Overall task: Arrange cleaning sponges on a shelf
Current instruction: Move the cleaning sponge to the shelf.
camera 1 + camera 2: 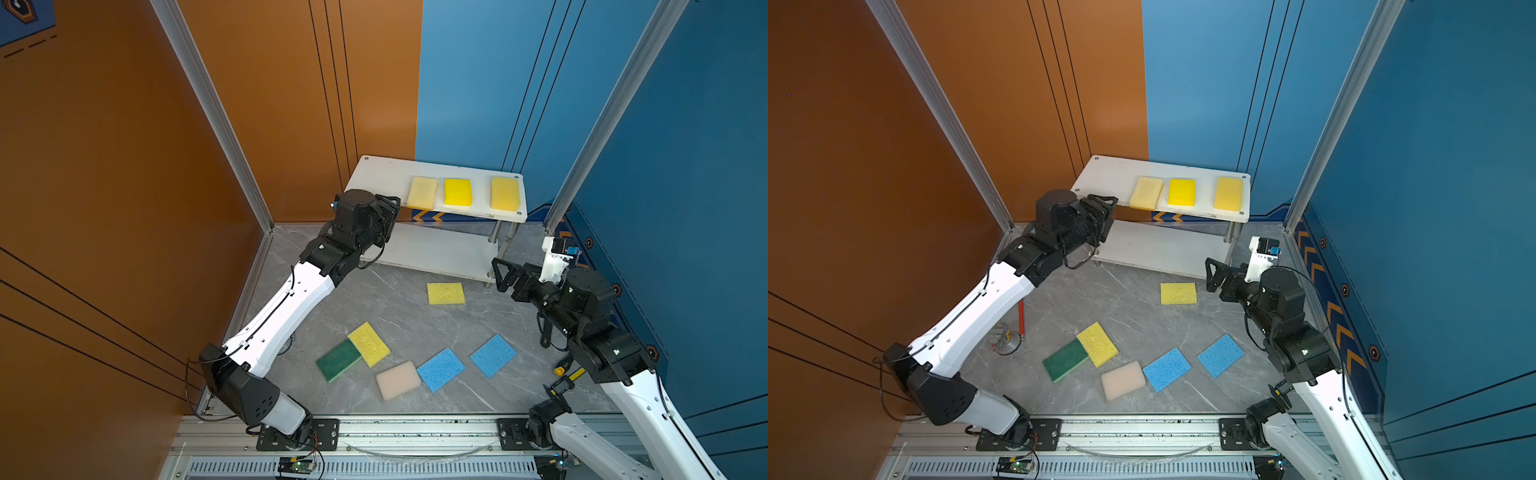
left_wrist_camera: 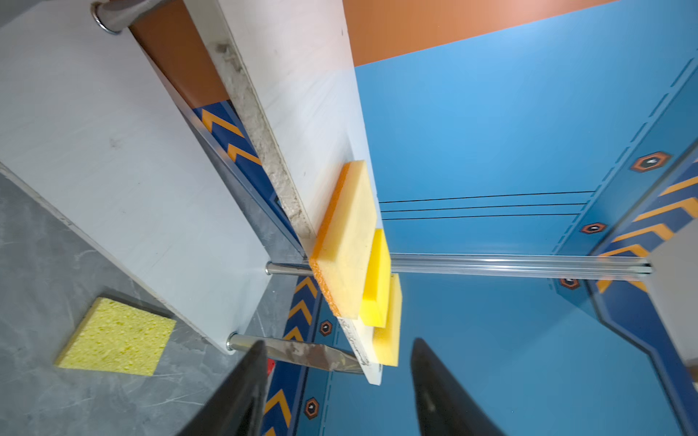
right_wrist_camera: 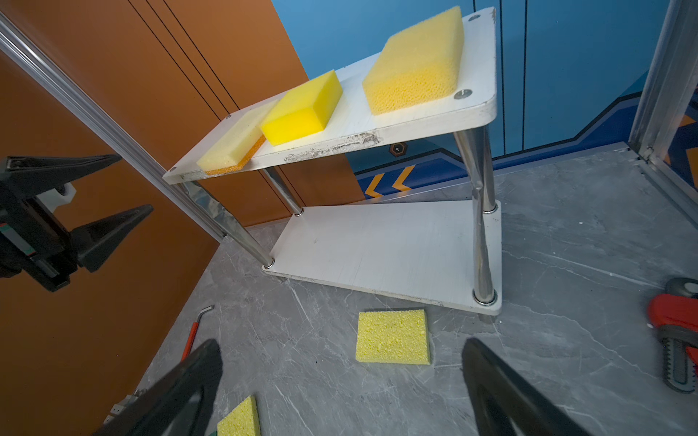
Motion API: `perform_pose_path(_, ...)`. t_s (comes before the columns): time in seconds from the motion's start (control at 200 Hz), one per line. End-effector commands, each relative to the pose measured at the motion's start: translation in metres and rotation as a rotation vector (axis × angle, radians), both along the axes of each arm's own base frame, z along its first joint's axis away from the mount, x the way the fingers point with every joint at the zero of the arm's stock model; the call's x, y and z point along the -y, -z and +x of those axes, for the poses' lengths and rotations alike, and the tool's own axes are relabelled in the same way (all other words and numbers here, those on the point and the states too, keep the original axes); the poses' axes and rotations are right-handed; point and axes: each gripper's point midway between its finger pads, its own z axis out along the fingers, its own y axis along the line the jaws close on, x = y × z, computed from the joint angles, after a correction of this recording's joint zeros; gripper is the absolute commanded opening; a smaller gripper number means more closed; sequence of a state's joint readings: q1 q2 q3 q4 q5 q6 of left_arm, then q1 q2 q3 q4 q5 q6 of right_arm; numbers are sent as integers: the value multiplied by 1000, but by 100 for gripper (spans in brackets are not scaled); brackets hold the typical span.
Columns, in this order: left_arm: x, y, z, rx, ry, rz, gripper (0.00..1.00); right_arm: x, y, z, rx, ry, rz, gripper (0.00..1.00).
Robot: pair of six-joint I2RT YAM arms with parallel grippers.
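Sponges, thick and yellow, lie three abreast atop white shelf

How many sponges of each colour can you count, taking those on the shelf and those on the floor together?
Thick yellow sponges: 3
Thin pale-yellow sponges: 2
Blue sponges: 2
Green sponge: 1
Beige sponge: 1
Total: 9

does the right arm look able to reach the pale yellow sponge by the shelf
Probably yes: the open right gripper hangs close by the sponge, which lies flat with nothing on or around it.
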State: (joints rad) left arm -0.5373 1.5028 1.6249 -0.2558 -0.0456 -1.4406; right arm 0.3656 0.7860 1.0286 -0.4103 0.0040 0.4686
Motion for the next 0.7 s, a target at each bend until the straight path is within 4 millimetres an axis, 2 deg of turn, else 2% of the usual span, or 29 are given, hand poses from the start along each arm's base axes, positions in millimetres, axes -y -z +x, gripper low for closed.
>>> perform_pose_path(0.0,28,4,7,19,155,-98,22,-3,1,5,0,-10,-11,100)
perform_pose_path(0.04,35,7,9,8,184,-103,7,-3,0,7,3,-12,-9,100)
perform_pose_path(0.085,41,9,10,1,202,-105,0,-4,-1,8,5,-13,-10,100)
perform_pose_path(0.31,52,39,24,-62,210,-156,0,-2,-3,7,16,-6,-20,100)
perform_pose_path(0.696,66,39,42,-57,225,-178,0,1,0,7,7,5,-33,100)
